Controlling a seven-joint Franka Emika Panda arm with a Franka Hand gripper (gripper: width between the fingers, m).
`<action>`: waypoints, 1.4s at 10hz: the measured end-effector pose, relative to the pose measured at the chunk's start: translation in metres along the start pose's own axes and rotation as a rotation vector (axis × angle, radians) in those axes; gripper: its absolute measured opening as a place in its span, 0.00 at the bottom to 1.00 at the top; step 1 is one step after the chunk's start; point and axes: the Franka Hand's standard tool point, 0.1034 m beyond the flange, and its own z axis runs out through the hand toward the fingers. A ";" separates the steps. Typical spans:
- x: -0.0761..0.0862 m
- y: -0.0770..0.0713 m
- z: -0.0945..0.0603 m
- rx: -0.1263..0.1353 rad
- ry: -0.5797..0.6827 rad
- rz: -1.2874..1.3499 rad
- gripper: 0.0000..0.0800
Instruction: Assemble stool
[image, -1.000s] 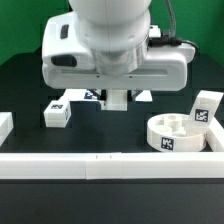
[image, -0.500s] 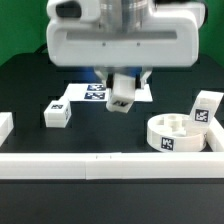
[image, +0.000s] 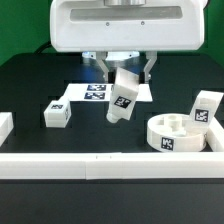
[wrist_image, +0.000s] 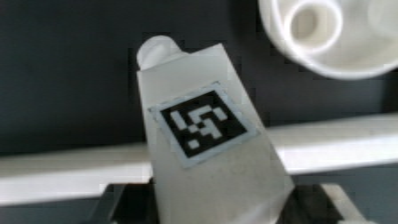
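Observation:
My gripper (image: 126, 70) is shut on a white blocky stool leg (image: 122, 98) and holds it tilted in the air above the black table. In the wrist view the leg (wrist_image: 210, 128) fills the middle, its square tag facing the camera, between my two dark fingers (wrist_image: 128, 198). The round seat (image: 178, 134) with sockets lies at the exterior view's right, and its rim shows in the wrist view (wrist_image: 329, 35). A second leg (image: 207, 109) leans behind the seat. A third leg (image: 57, 113) lies on the table at the exterior view's left.
The marker board (image: 95, 93) lies flat on the table behind the held leg. A long white border rail (image: 110, 163) runs along the front, also seen in the wrist view (wrist_image: 71, 165). A white block (image: 5, 127) sits at the exterior view's left edge.
The arm has risen, lifting the leg off the table near the marker board; the leg now hangs higher and tilted. The other parts have not moved.

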 end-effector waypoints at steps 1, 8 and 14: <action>-0.008 -0.012 -0.010 0.038 -0.034 0.061 0.41; -0.007 -0.039 -0.029 0.123 0.081 0.126 0.41; -0.022 -0.057 -0.018 0.171 0.216 0.195 0.41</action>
